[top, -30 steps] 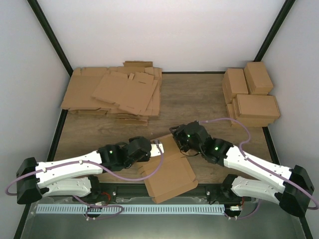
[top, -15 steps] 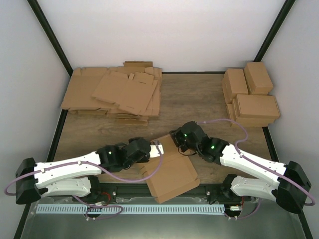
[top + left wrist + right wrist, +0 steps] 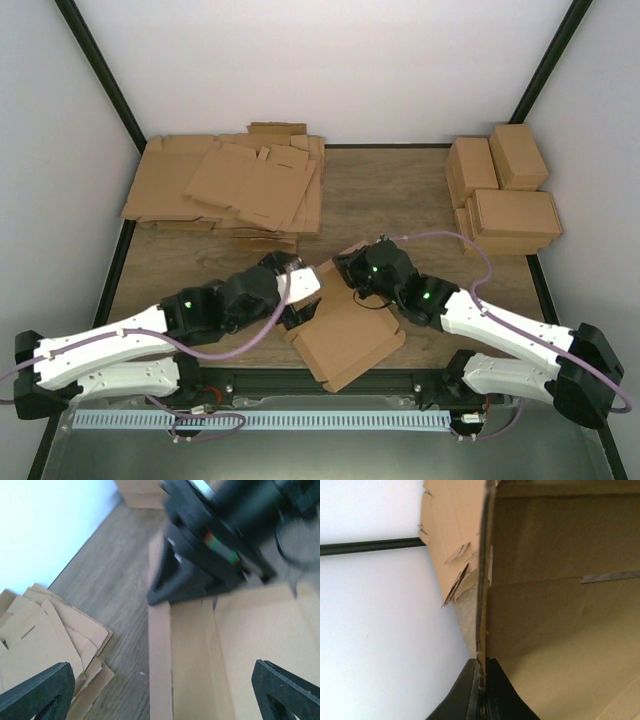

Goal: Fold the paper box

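From above, the fingertips of the right end effector [image 3: 342,272] are hidden under its own black body, and the left end effector [image 3: 305,290] covers the left edge of the paper box [image 3: 345,340]. In the left wrist view the right arm [image 3: 220,535] is a blurred black mass. Both wrist views cut the box off at their edges.

The left gripper [image 3: 300,288], pinched shut a second ago, has sprung wide and slid forward along the left edge of the paper box [image 3: 345,340], while the right gripper [image 3: 481,680] has clamped onto one of its upright panels, and the box seems to have turned slightly.
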You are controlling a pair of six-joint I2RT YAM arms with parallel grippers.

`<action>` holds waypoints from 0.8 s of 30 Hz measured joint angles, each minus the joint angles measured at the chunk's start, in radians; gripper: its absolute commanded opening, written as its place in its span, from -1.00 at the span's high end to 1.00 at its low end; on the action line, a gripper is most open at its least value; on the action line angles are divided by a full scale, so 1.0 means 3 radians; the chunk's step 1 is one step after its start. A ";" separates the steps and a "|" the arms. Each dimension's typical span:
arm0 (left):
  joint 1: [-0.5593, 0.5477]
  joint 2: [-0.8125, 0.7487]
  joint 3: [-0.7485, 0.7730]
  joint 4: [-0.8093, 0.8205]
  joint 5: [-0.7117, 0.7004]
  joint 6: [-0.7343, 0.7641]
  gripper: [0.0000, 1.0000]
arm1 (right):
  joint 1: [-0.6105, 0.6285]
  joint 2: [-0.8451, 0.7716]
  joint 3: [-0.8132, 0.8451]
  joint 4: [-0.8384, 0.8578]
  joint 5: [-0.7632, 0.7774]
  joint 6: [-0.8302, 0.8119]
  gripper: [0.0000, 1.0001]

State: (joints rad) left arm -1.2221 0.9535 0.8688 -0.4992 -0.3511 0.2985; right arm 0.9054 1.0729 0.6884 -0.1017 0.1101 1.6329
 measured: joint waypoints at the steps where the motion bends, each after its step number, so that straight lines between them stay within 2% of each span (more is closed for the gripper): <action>1: 0.0019 -0.0031 0.0070 -0.0003 -0.0019 -0.0153 -1.00 | -0.0001 0.0006 0.0000 0.0048 -0.0017 -0.0034 0.99; 4: 0.0217 0.0005 0.0366 -0.0085 0.0004 -0.0614 -1.00 | -0.0034 0.0051 -0.0056 0.0340 -0.0140 -0.0161 0.99; 7: 0.0641 0.0177 0.0701 -0.0254 0.0257 -0.1030 -1.00 | -0.0112 0.0104 -0.0281 0.0857 -0.0341 -0.0294 0.99; 13: 0.1492 0.0340 0.0834 -0.0423 0.1130 -0.1549 -1.00 | -0.0370 0.0182 -0.0665 0.1554 -0.0731 -0.0537 0.99; 19: 0.1714 0.0397 0.0785 -0.0422 0.1736 -0.1708 -1.00 | -0.0745 0.0312 -0.0908 0.2205 -0.1270 -0.0680 0.99; 24: 0.1719 0.0641 0.0670 -0.0393 0.1939 -0.1705 -0.98 | -0.0782 0.0308 -0.0983 0.2307 -0.1423 -0.0818 0.98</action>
State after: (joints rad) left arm -0.7063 1.1458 1.0698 -0.6170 0.2306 -0.2131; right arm 0.6708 1.1652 0.3935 0.5903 -0.3168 1.3876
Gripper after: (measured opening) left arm 0.999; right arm 0.022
